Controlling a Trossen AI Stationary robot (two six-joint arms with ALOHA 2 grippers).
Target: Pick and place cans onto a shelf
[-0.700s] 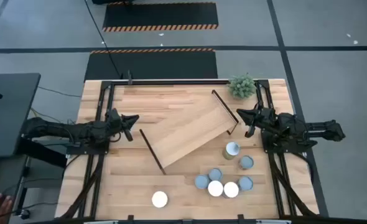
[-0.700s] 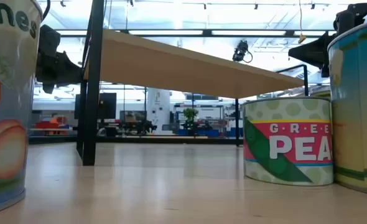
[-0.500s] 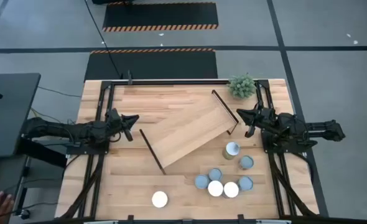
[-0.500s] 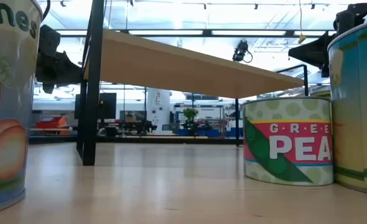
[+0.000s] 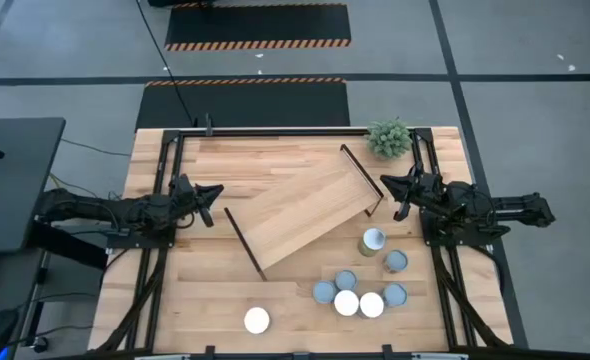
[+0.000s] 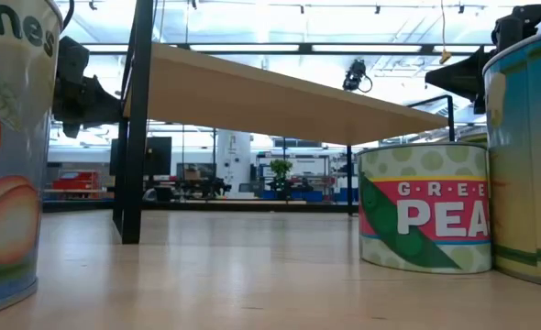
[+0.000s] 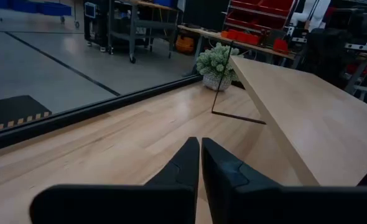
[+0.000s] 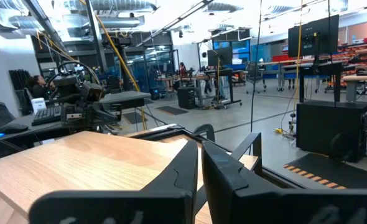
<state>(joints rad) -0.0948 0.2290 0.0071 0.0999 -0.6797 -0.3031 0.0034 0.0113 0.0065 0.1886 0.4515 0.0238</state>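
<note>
The light-wood shelf (image 5: 300, 213) stands slanted in the table's middle on black rails at its short ends; it also shows in the low view (image 6: 280, 92). Several cans (image 5: 360, 297) stand on their bases near the front right; one white-topped can (image 5: 257, 320) stands alone at the front middle. A green pea can (image 6: 425, 209) shows in the low view. My left gripper (image 5: 218, 190) is shut and empty, left of the shelf. My right gripper (image 5: 382, 181) is shut and empty, by the shelf's far right end.
A small green plant (image 5: 389, 138) stands at the table's far right corner, close to my right gripper. Black frame rails (image 5: 165, 170) run along the table's left, right and far sides. A peach can (image 6: 5, 147) fills the low view's left edge.
</note>
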